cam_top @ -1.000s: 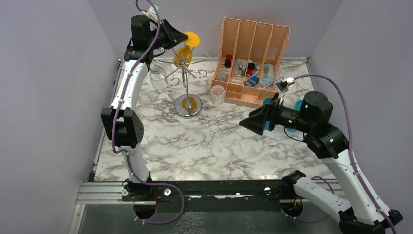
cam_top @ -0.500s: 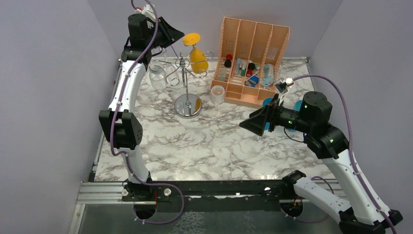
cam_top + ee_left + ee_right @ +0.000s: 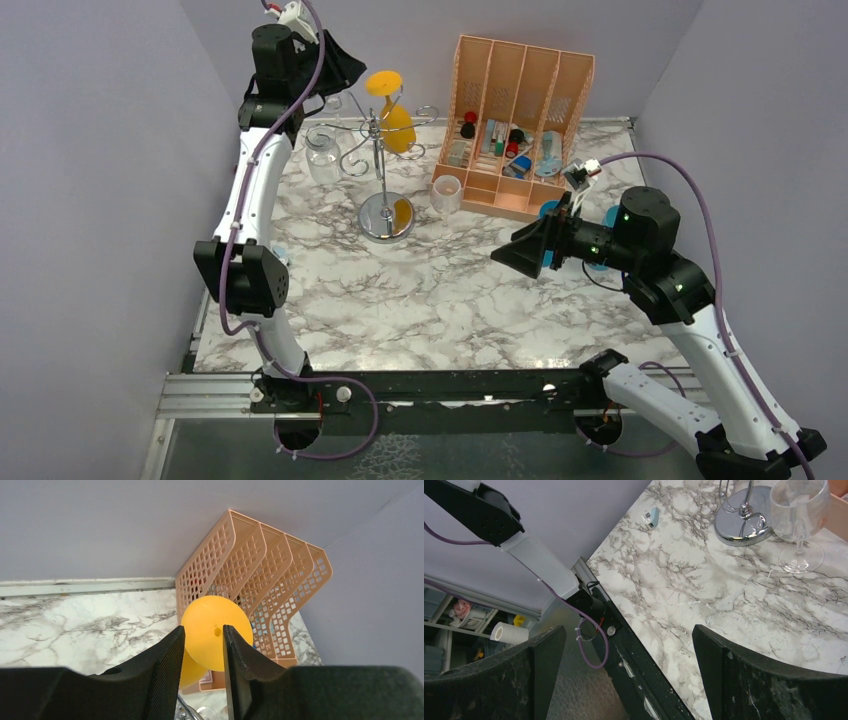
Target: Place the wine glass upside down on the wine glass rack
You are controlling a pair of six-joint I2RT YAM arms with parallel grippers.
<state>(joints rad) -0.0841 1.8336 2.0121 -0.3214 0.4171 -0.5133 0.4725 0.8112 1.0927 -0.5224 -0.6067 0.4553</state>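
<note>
The yellow wine glass hangs upside down on the silver wire rack, foot up in a scroll arm, bowl to the right of the pole. My left gripper is high at the back left, a little left of the glass foot and apart from it. In the left wrist view my gripper is open by a narrow gap, with nothing between the jaws; the yellow glass foot shows beyond them. My right gripper is wide open and empty over the right of the table, as the right wrist view also shows.
An orange slotted organiser with small items stands at the back right. A clear wine glass stands upright beside the rack's disc base. A clear jar stands left of the rack. A small blue item lies at the left.
My left gripper has let go of the yellow glass and drawn back up and to the left. The glass swung to the right of the pole and now hangs there. The right arm has not moved.
</note>
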